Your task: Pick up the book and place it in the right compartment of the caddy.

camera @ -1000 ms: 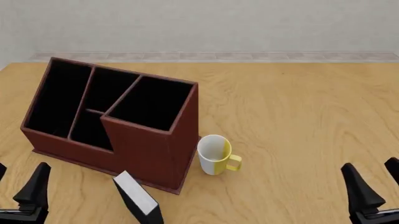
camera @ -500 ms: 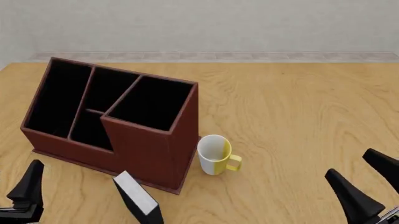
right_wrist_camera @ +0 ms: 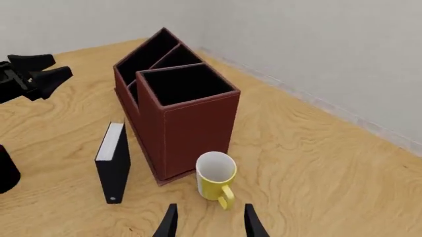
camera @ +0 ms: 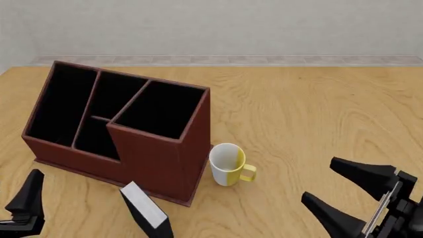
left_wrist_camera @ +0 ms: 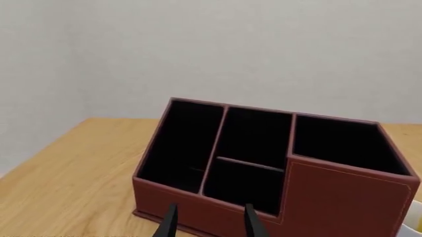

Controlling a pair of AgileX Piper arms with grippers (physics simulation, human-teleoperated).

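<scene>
Book place: the book (camera: 146, 212) is standing upright on the desk (camera: 317, 114), just beside the near wall of the caddy; I cannot tell if they are touching.
Desk: it is carrying all the things.
Caddy: the caddy (camera: 126, 131) is sitting on the left part of the desk, and it is the biggest thing there.
Right compartment: the right compartment (camera: 162, 109) is showing its black inside, with nothing seen in it.
Book looks: black covers and white pages are showing.
Mug: the white-and-yellow mug (camera: 228, 164) is standing near the caddy's right side.
Right pincer: the right pincer (camera: 342, 192) is hanging wide apart over the desk, gripping nothing.
Left pincer: the left pincer (left_wrist_camera: 208, 223) is spread too, gripping nothing, pointing at the caddy.
</scene>
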